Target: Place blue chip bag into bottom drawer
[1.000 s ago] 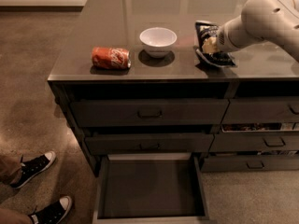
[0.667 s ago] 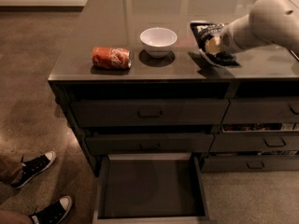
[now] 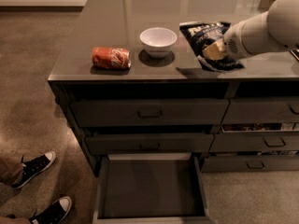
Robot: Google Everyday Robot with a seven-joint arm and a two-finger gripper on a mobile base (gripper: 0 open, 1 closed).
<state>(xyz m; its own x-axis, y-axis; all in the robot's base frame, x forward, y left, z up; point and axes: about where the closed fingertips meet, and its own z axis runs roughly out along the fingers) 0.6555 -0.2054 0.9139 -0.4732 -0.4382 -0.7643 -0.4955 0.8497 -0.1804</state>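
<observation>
One blue chip bag (image 3: 203, 34) — at pincer (image 3: 213, 51)

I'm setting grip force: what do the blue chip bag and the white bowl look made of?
The blue chip bag: likely thin plastic film, crinkled and glossy. The bowl: smooth white ceramic or plastic, unclear which. The gripper is at the bag, over the countertop, right side.

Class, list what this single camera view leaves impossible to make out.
All in the camera view:
1. The gripper, at the blue chip bag on the counter's right: the arm covers its hold on the bag.
2. The bottom drawer, open: its front is cut off by the lower edge.
3. The wearer of the shoes: cut off by the left edge.
</observation>
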